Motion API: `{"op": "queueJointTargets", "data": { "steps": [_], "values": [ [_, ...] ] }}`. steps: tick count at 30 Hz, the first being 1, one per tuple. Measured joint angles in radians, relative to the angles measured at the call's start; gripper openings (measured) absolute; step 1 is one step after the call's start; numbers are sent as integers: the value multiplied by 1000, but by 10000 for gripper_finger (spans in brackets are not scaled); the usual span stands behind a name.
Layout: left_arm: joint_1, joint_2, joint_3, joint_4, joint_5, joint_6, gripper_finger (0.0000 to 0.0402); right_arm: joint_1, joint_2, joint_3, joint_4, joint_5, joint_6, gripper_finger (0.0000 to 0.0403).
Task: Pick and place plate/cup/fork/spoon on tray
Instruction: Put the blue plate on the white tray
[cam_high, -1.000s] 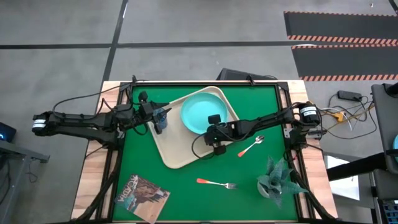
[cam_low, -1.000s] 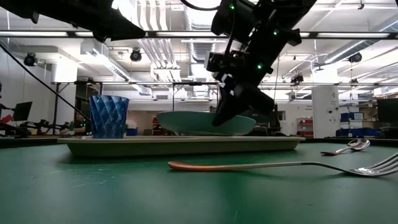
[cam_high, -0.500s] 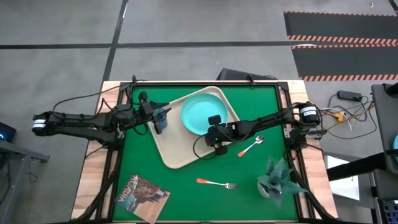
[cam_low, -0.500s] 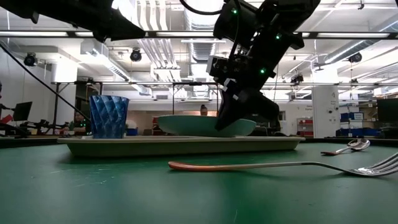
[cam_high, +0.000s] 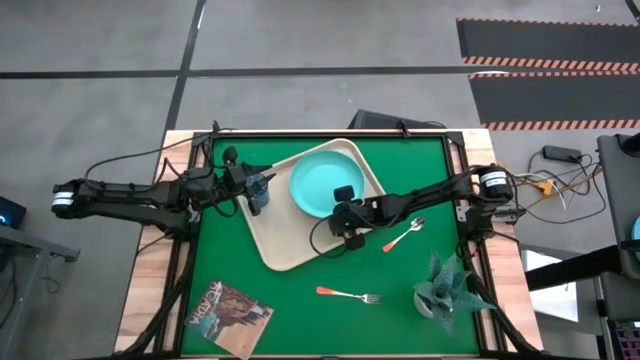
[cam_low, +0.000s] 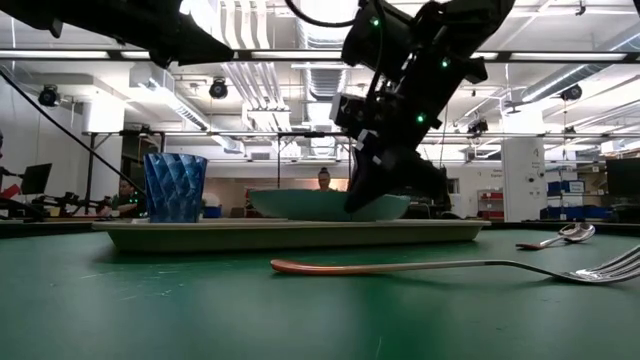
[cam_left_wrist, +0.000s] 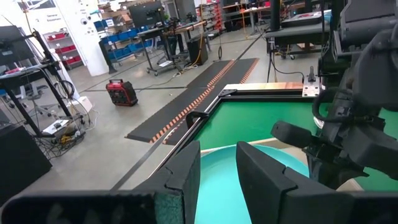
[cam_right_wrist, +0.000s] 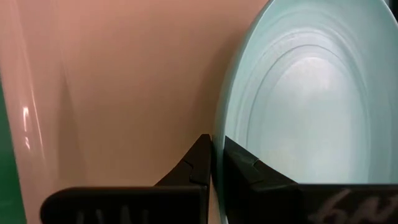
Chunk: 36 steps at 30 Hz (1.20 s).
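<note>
The turquoise plate (cam_high: 318, 180) is over the far right part of the cream tray (cam_high: 285, 245). In the low view the plate (cam_low: 300, 203) sits low and about level, its base hidden behind the tray's rim (cam_low: 300, 233). My right gripper (cam_high: 345, 203) is shut on the plate's rim. The blue cup (cam_high: 259, 196) stands upright on the tray's left part (cam_low: 175, 187). My left gripper (cam_high: 255, 183) is above the cup, open and holding nothing. The spoon (cam_high: 404, 236) and the fork (cam_high: 349, 294) lie on the green mat. My right gripper pinches the plate's rim (cam_right_wrist: 217, 140) on its near right side between two fingers, one on the plate's inner face and one on its outer face. The fingers slant down from the table's right side. The plate is about level, low over the tray; whether it rests there is hidden.
A potted plant (cam_high: 440, 285) stands at the near right of the mat and a magazine (cam_high: 230, 310) lies at the near left. The fork (cam_low: 420, 266) and the spoon (cam_low: 555, 238) lie between the tray and the near right corner. People show in the room beyond.
My right gripper has gone down a little with the plate and slightly toward the table's left edge. The plate, tipped before, now sits lower and nearly level over the tray.
</note>
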<state>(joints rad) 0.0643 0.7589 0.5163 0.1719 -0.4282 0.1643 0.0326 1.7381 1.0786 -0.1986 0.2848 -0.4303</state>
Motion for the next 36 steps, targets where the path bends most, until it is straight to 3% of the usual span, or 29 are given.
{"op": "queueJointTargets", "data": {
  "steps": [10,36],
  "values": [
    [0,0,0,1,0,0,89,0,69,3,13,12,-16,11],
    [0,0,0,2,0,0,89,0,72,10,7,4,-19,15]
  ]
}}
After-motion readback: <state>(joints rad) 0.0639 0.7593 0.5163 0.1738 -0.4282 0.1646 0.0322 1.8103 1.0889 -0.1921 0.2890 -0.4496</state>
